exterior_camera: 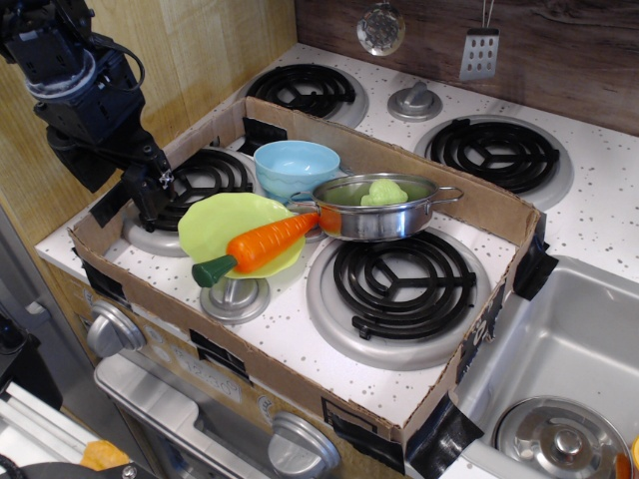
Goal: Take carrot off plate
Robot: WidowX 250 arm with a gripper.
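The orange carrot (266, 242) with a dark green stub end lies across the lime-green plate (222, 222), its green end hanging over the plate's front rim. The plate rests on the toy stove between the front burners. My gripper (152, 192) hangs at the left, above the left front burner and just left of the plate. It is apart from the carrot and holds nothing. Its dark fingers point down and stand wide apart.
A light blue bowl (297, 164) stands behind the plate. A steel pan (374, 207) holding a pale green toy vegetable (383, 193) sits to the right, touching the carrot's tip. A cardboard wall (300, 344) rings the stove. A sink (559, 369) is at the right.
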